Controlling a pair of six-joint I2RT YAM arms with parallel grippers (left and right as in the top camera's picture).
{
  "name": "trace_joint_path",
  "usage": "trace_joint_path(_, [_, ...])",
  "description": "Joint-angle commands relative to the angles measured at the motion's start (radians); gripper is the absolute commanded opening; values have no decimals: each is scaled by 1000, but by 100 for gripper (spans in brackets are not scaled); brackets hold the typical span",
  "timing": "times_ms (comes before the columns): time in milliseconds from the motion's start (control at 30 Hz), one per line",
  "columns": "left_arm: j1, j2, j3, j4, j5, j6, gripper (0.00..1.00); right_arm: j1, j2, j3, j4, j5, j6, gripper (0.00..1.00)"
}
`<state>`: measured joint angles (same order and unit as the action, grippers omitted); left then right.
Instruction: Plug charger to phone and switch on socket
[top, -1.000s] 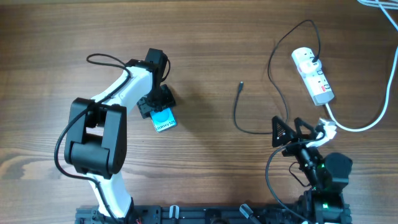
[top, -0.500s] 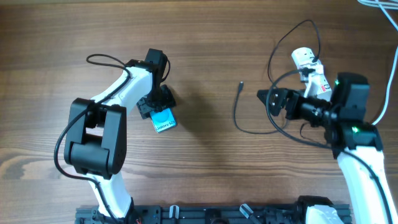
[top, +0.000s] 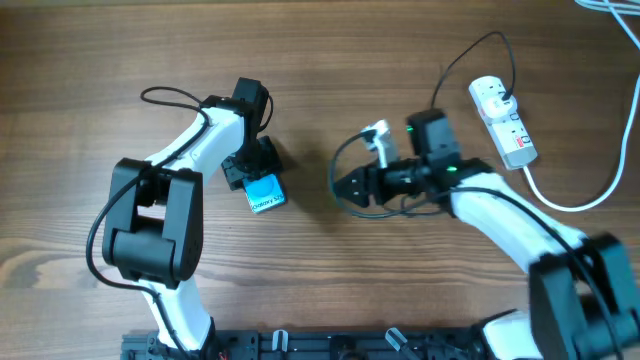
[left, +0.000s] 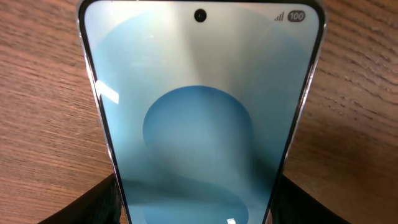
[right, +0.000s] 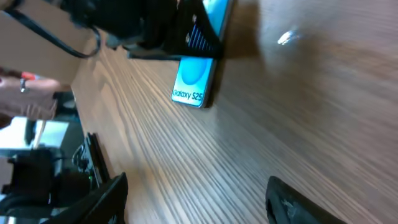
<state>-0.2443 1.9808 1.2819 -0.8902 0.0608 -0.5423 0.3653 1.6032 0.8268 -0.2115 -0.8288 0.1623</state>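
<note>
The phone (top: 266, 195), teal-blue with "Galaxy S25" on its bottom edge, lies flat on the wooden table left of centre. My left gripper (top: 256, 178) is shut on its sides; in the left wrist view the phone (left: 199, 112) fills the frame between the dark fingers (left: 199, 208). My right gripper (top: 345, 192) is open and empty, low over the table right of the phone. Its wrist view shows the phone (right: 193, 87) ahead between the spread fingers (right: 199, 205). The charger's black cable (top: 440, 88) loops from the socket (top: 503, 122); its plug tip is hidden under the right arm.
A thicker white/light-blue cable (top: 585, 203) runs from the socket's grey end toward the right table edge. The socket lies at the far right. The left arm's body (top: 150, 220) stands at the left front.
My right arm has swung from the right front, past the socket, leftward to the table's centre, and now covers the spot where the plug tip lay. The left gripper and phone have not moved.
</note>
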Motion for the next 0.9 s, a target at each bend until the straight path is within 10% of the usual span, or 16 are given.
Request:
trace_joint_path(0, [-6, -10, -8, 5, 92, 68, 60, 77, 135, 13, 87, -5, 51, 72])
trace_joint_path(467, [-6, -10, -8, -46, 272, 148, 58, 224, 325, 13, 474, 22, 233, 82])
trace_joint_path(867, [-7, -10, -8, -58, 396, 199, 57, 286, 329, 13, 507, 208, 367, 62])
